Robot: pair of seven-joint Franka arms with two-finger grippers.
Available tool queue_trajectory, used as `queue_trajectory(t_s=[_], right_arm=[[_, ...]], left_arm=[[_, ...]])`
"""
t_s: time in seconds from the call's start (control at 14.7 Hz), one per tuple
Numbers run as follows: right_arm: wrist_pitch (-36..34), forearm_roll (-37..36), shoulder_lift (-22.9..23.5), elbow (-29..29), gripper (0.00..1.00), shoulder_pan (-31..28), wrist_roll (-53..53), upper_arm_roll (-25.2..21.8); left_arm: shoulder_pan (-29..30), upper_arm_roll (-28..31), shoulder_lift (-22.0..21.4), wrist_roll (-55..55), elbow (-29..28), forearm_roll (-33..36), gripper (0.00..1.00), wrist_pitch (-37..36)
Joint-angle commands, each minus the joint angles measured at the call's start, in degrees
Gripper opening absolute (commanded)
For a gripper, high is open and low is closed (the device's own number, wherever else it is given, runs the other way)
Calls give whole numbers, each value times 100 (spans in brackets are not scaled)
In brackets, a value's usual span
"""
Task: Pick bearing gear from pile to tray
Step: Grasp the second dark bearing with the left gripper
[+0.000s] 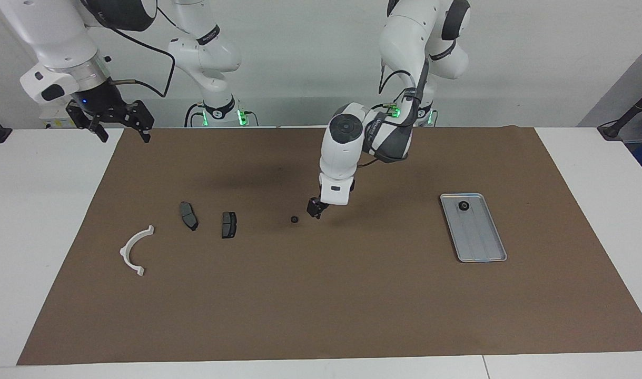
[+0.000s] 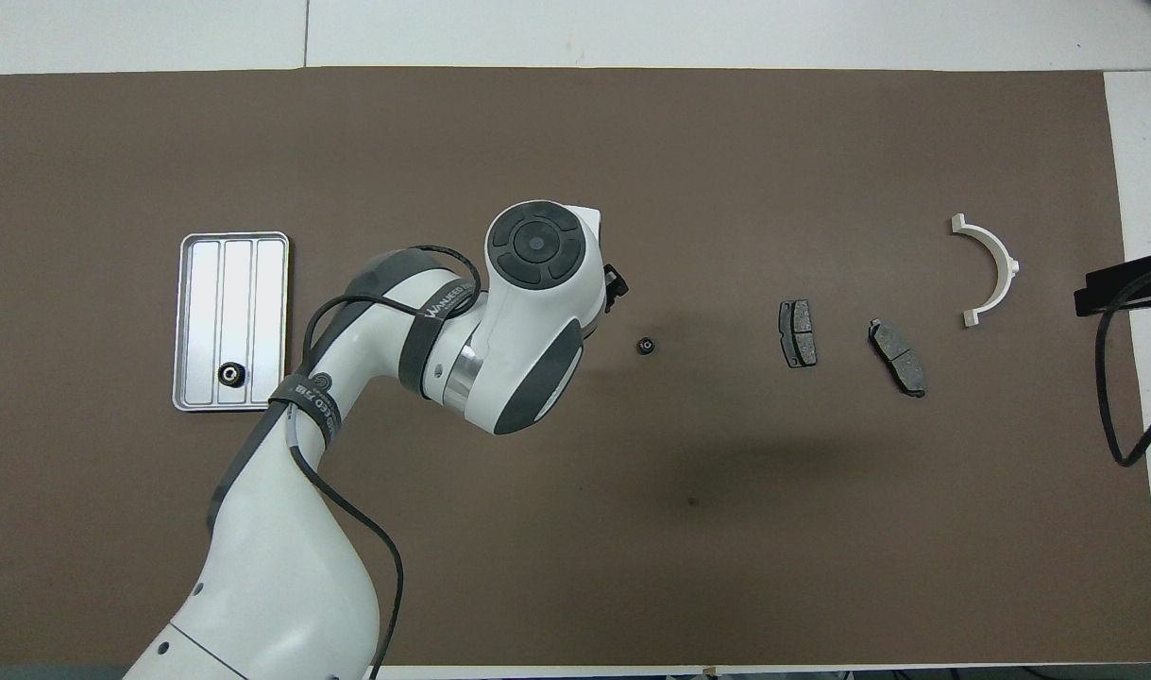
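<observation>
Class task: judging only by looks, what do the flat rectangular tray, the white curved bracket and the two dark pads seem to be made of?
Flat rectangular silver-grey tray: probably metal, dull sheen, pressed lengthwise ridges.
White curved half-ring bracket: likely plastic, uniformly white, matte; painted metal is possible.
Two dark grey brake pads: matte, dull, perhaps friction material on a backing; the look leaves it open.

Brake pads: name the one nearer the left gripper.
The brake pad lying closest to the loose black gear; the other pad lies beside the white bracket, away from the left gripper.
</observation>
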Motion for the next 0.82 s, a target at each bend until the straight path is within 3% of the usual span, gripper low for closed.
queue_trajectory(t_s=[0.0, 0.14, 0.75], right_arm=[[66, 17, -137, -185, 100, -79, 40, 41], [66, 17, -146, -203, 100, -79, 40, 32], [74, 17, -155, -212, 100, -88, 31, 23]], left_arm=[[-143, 122, 739, -416, 944, 5, 98, -165], [-345, 113, 1066, -662, 1115, 22, 95, -131], [-654, 96, 1164, -918, 1018, -21, 83, 265]])
